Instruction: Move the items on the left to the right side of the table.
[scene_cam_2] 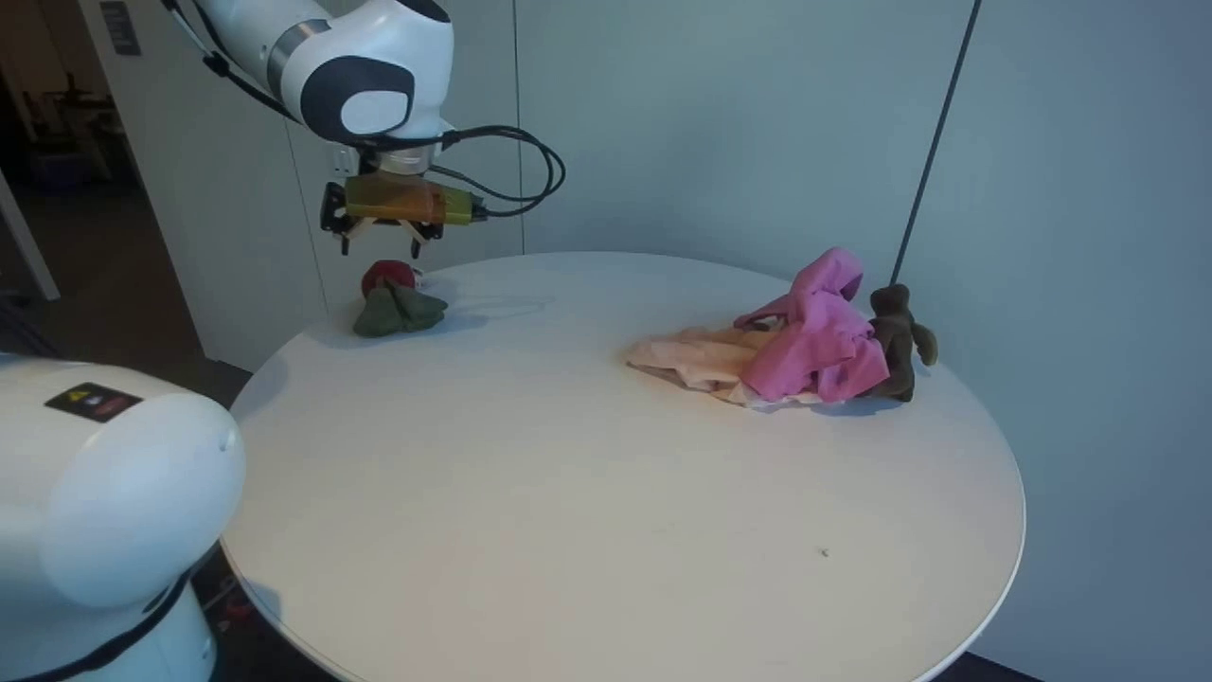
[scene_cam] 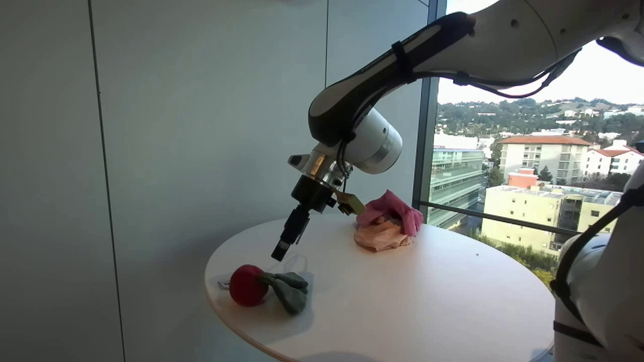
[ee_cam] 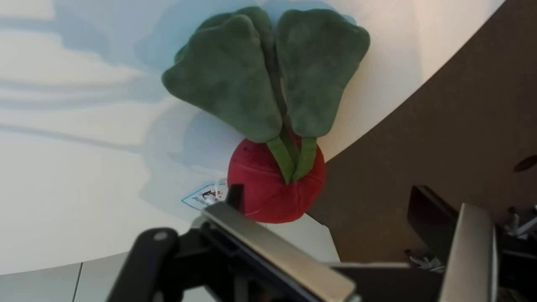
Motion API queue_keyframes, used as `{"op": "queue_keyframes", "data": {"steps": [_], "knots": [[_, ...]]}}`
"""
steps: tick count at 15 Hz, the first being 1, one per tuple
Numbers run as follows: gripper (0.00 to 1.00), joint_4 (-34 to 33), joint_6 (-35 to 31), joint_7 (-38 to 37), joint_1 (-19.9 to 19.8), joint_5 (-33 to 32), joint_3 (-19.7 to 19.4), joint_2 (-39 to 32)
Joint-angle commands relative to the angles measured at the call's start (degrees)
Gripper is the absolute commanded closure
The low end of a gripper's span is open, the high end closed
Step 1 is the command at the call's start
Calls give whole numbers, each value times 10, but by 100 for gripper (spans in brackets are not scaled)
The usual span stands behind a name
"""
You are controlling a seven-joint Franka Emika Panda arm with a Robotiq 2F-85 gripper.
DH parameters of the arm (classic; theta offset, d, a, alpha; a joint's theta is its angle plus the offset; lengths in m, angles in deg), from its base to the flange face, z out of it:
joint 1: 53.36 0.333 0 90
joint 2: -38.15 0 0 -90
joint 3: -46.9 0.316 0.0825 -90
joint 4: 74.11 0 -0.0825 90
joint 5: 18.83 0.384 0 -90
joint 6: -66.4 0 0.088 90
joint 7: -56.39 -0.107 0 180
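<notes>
Round white table (scene_cam_2: pixel 606 521); toy radish (ee_cam: pixel 264 121) by left edge. Gripper (scene_cam_2: pixel 380 249) higher, jaws wide, empty. Likely pickup step; next: centre over radish, lower, grip.

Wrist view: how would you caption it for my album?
The open gripper hovers near a red toy radish with green leaves and a small tag, on a white table.
</notes>
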Motion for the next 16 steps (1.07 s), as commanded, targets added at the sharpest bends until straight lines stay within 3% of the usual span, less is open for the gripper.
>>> {"op": "queue_keyframes", "data": {"steps": [1,6,9,10,12,16], "knots": [[0,20,-82,20,24,46,19,-13],[0,17,-245,32,45,64,40,-102],[0,2,-305,38,55,74,41,-154],[25,-3,-312,39,57,76,41,-163],[32,-15,-316,35,56,81,38,-173],[61,-47,-287,-3,27,54,10,-160]]}}
